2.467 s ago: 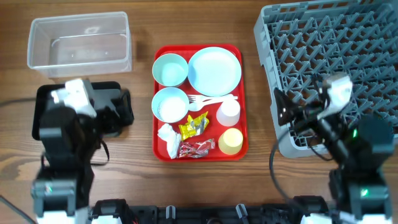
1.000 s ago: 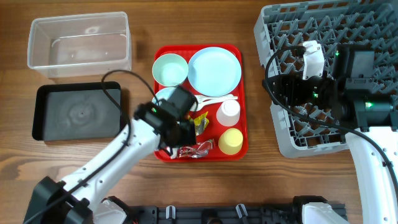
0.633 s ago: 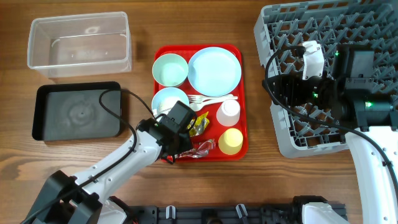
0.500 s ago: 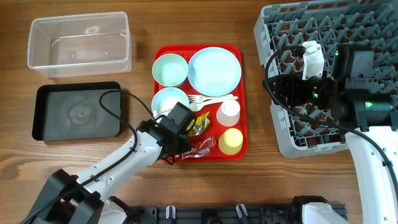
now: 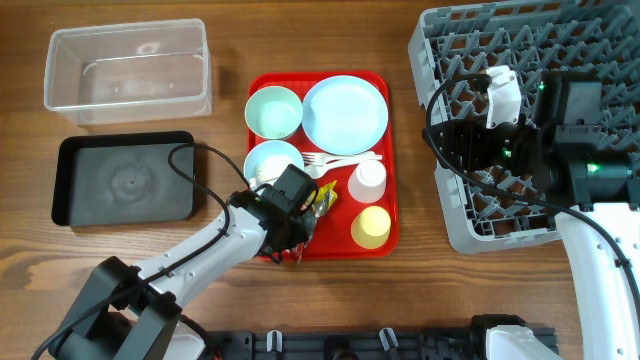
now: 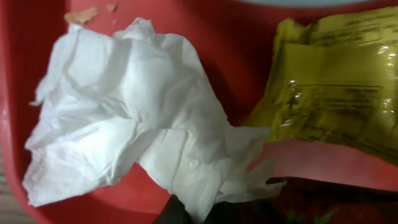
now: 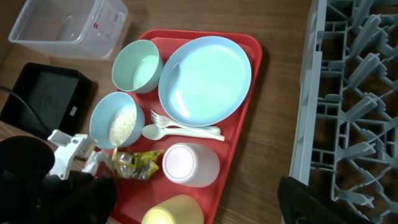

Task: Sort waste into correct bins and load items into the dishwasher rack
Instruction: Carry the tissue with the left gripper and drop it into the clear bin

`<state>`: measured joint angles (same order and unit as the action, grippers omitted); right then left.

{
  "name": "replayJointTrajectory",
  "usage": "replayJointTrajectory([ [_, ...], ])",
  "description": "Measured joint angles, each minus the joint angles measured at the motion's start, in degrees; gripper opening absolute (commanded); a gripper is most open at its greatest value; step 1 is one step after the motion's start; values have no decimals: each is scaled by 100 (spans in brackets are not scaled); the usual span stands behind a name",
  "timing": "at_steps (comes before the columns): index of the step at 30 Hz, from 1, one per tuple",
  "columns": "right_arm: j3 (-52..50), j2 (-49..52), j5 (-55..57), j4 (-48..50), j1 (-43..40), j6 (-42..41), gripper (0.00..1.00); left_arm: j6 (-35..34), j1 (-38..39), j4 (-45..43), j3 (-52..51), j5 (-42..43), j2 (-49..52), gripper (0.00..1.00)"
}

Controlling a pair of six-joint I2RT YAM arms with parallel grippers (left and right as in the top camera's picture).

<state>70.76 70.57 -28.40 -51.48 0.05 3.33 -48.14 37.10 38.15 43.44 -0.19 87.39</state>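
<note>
My left gripper [image 5: 290,238] is down at the front-left corner of the red tray [image 5: 318,78]. It is shut on the crumpled white tissue [image 6: 124,124], pinching its lower fold between the dark fingertips. The yellow wrapper [image 6: 336,81] lies just right of the tissue, and part of a red wrapper [image 6: 336,202] shows below it. On the tray are a pale blue plate [image 5: 345,113], an empty bowl [image 5: 273,110], a bowl holding rice [image 5: 272,163], a fork and spoon [image 5: 345,162], a white cup [image 5: 368,182] and a yellow cup [image 5: 371,227]. My right gripper [image 5: 452,150] hangs open over the rack's [image 5: 520,60] left edge.
The clear tub [image 5: 125,70] stands at the back left with the black tray [image 5: 125,180] in front of it; both look empty. A black cable loops from the left arm across the black tray's right edge. Bare wood lies between the red tray and the rack.
The left gripper has sunk onto the tray's front-left corner and closed its jaws on the tissue. The right arm has sunk a little.
</note>
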Motion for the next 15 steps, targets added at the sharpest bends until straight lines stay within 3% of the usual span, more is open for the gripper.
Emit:
replayJointTrajectory([
  [6,0,0,2,-17,0,0,87,219,-17,730,474,0,-214,4],
  [15,0,0,13,-20,0,0,88,461,-114,894,1318,-24,-813,4],
])
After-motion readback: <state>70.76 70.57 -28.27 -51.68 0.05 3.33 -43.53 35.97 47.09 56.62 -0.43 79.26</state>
